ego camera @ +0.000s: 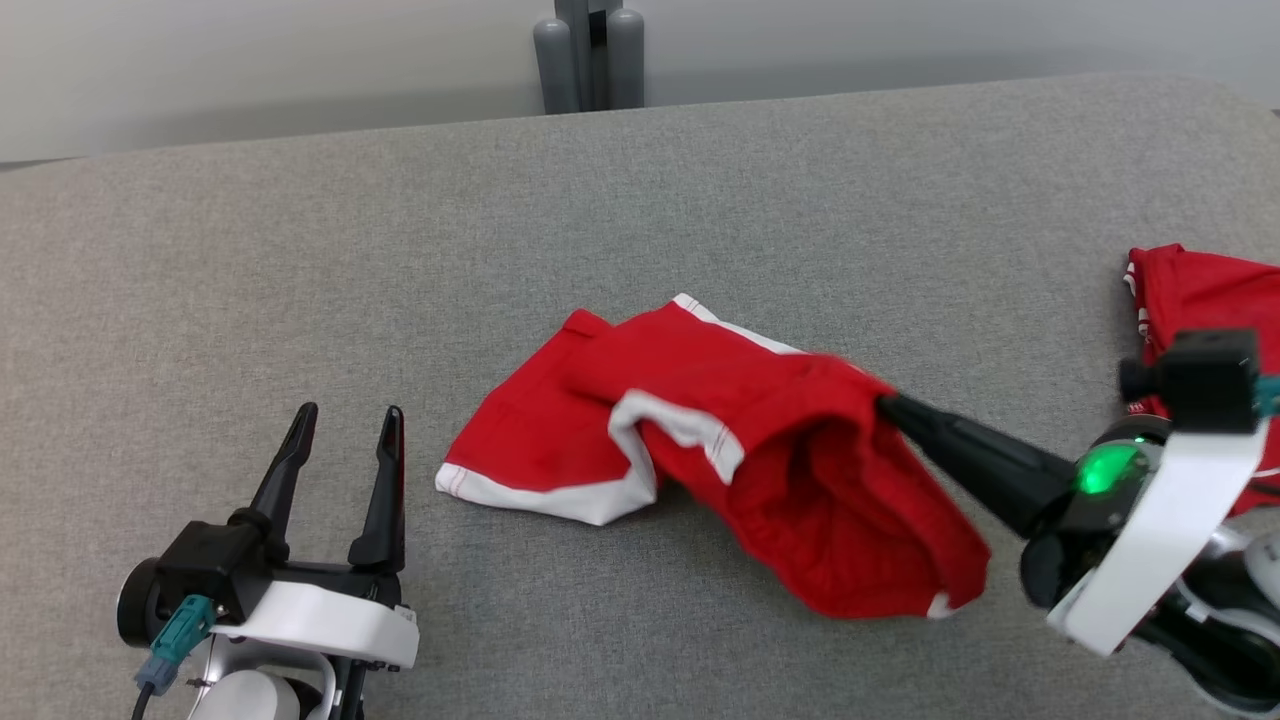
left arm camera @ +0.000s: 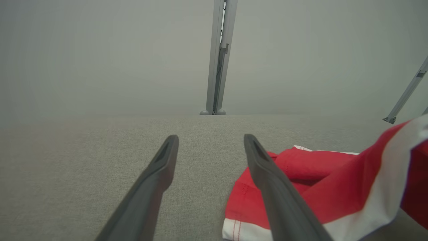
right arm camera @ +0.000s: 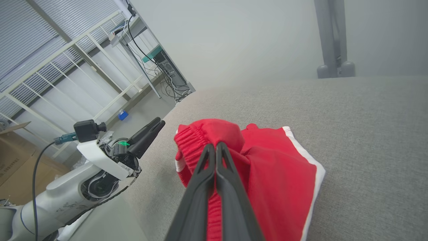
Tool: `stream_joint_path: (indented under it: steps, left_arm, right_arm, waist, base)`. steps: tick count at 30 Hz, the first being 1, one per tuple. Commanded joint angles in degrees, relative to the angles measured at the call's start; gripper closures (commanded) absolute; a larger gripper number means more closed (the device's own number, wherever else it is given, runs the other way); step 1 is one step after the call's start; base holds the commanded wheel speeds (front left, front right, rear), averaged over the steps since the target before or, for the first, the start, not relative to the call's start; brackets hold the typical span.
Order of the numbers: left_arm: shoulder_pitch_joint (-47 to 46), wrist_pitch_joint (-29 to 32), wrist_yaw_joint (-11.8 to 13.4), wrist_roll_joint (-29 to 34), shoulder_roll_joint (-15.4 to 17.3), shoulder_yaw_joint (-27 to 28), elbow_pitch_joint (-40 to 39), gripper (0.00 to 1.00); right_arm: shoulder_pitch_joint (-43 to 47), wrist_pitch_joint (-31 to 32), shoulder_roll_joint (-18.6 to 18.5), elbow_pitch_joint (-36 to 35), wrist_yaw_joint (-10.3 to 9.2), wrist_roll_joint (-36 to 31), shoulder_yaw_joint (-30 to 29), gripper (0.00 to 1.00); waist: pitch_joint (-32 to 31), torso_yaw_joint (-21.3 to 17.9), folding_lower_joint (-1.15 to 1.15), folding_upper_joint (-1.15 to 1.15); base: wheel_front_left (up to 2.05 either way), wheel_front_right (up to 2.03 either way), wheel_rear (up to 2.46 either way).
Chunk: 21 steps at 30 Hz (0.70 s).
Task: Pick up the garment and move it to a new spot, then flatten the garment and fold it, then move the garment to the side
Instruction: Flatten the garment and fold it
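The garment (ego camera: 720, 440) is a pair of red shorts with white trim, crumpled in the middle of the grey table (ego camera: 640, 200). My right gripper (ego camera: 886, 404) reaches in from the right and is shut on the garment's waistband edge, lifting that side off the surface. In the right wrist view the two fingers (right arm camera: 200, 170) press together over the gathered red fabric (right arm camera: 267, 174). My left gripper (ego camera: 345, 425) stands open near the front left, a short way left of the garment's white hem. The left wrist view has the garment (left arm camera: 301, 170) just right of the open gripper (left arm camera: 210, 142).
Another red garment (ego camera: 1200, 300) lies at the table's right edge behind my right wrist. A grey post (ego camera: 590, 55) stands behind the far table edge. The left wrist view also catches a slanted metal strut (left arm camera: 406, 92) at the right.
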Motion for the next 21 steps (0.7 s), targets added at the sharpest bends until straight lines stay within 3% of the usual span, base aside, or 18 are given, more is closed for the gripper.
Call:
stream_joint_path:
  steps: [1,4,6,9,15,16,17,18,21]
  left_arm:
    - [-0.94,-0.13,0.07,0.13,0.29,-0.02,-0.29,0.00]
    - [-1.79,0.14,-0.13,0.20,0.28,-0.51,-0.53,0.00]
    - [-2.43,0.22,-0.40,0.25,0.21,-0.79,-0.54,0.00]
    - [-3.03,0.31,-0.59,0.28,0.18,-1.22,-0.19,0.00]
    - [-4.27,0.12,-0.84,0.17,0.37,-1.54,0.35,0.00]
    - [-4.36,0.10,-0.89,0.11,0.46,-1.55,0.40,0.00]
    - [-4.44,0.11,-0.98,0.10,0.52,-1.63,0.52,0.00]
    - [-4.53,0.10,-1.04,0.10,0.56,-1.72,0.61,0.00]
    - [-4.62,0.05,-1.00,0.01,0.73,-1.78,1.05,0.00]
  right_arm:
    - [0.45,-0.44,0.16,0.21,0.00,2.28,-0.82,1.00]
    - [1.03,-2.21,-0.20,4.69,0.00,12.80,-5.94,1.00]
    - [1.42,-2.33,-0.26,8.61,0.00,16.12,-7.11,1.00]
    - [1.12,-2.71,-0.21,15.16,0.01,18.44,-7.92,1.00]
    - [-1.24,-7.11,1.20,26.58,0.00,16.63,-7.34,1.00]
    - [-1.64,-8.67,1.33,28.78,0.00,15.41,-7.33,0.68]
    - [-2.30,-10.04,1.84,30.30,0.00,14.39,-6.86,0.21]
    - [-2.85,-11.48,2.64,31.88,0.01,13.93,-6.72,0.00]
    - [-4.64,-16.68,3.62,36.84,0.00,10.55,-6.02,0.00]
  waist:
    - [0.17,-0.04,0.00,0.00]
    - [1.11,0.46,0.00,0.00]
    - [1.57,0.96,0.00,0.00]
    - [2.33,1.67,0.00,0.00]
    - [3.59,2.33,0.00,0.00]
    - [3.76,2.31,0.00,0.00]
    - [3.90,2.32,0.00,0.00]
    - [3.97,2.32,0.00,0.00]
    - [3.92,2.18,0.00,0.00]
  base:
    - [0.00,0.00,0.00]
    - [0.00,0.00,0.00]
    - [0.00,0.00,0.00]
    - [0.00,0.00,0.00]
    - [0.00,0.00,0.00]
    - [0.00,0.00,0.00]
    - [0.00,0.00,0.00]
    - [0.00,0.00,0.00]
    - [0.00,0.00,0.00]
